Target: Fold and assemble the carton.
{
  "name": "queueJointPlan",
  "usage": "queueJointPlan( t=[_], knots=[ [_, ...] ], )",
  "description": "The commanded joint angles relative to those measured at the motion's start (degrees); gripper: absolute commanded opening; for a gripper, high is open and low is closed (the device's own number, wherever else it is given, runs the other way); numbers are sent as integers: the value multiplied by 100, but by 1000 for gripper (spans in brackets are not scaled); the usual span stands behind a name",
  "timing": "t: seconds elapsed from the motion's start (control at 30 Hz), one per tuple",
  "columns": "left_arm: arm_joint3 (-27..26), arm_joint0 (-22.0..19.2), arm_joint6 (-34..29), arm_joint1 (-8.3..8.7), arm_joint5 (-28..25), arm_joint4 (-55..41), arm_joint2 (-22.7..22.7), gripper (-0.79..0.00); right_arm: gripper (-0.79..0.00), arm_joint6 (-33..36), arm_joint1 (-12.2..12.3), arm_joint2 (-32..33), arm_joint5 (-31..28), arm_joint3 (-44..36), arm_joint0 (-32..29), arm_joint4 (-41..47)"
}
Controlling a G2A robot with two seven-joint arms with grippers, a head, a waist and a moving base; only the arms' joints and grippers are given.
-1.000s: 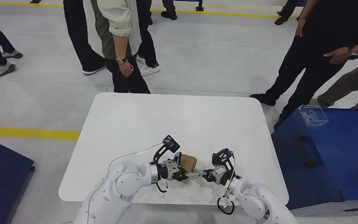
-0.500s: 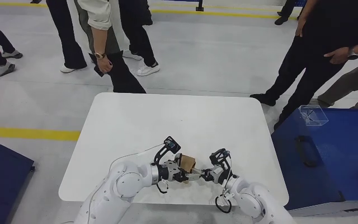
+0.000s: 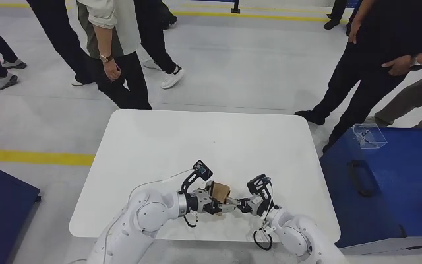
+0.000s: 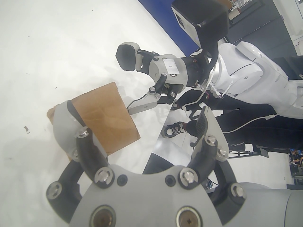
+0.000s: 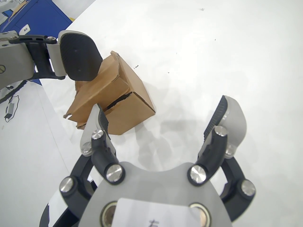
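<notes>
Table point(image 3: 198, 145) held the carton point(image 3: 222, 192) near the robot-side edge, between both arms. Left gripper point(image 4: 133, 119) and right gripper point(image 5: 162, 109) stood spread, gripping nothing. Flaps point(image 5: 113, 81) gaped; best to brace one side, then press them squarely.

carton point(image 3: 223, 192): small, brown, on white tabletop point(image 3: 198, 145) near its front edge | left tool point(image 3: 212, 201): at carton's left side | right tool point(image 3: 241, 205): just beside carton's right side | blue cabinet point(image 3: 376, 191): right of tabletop, clear box point(image 3: 369, 134) on top
</notes>
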Motion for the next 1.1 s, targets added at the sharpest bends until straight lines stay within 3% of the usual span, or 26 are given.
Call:
queueJointPlan(
  t=[0.0,0.63,0.87,1.07],
  knots=[
    [-16,12,12,6,-13,-4,-7,0,0,12,-1,18,-2,-33,-8,9],
    [19,-32,-122,41,24,-26,39,0,0,20,-49,-1,128,14,31,-71],
    [23,-39,-148,47,53,-15,89,0,0,43,-79,93,357,-275,41,251],
    [-41,14,-92,71,22,-11,53,0,0,38,-143,-204,707,-84,162,-188]
  ],
)
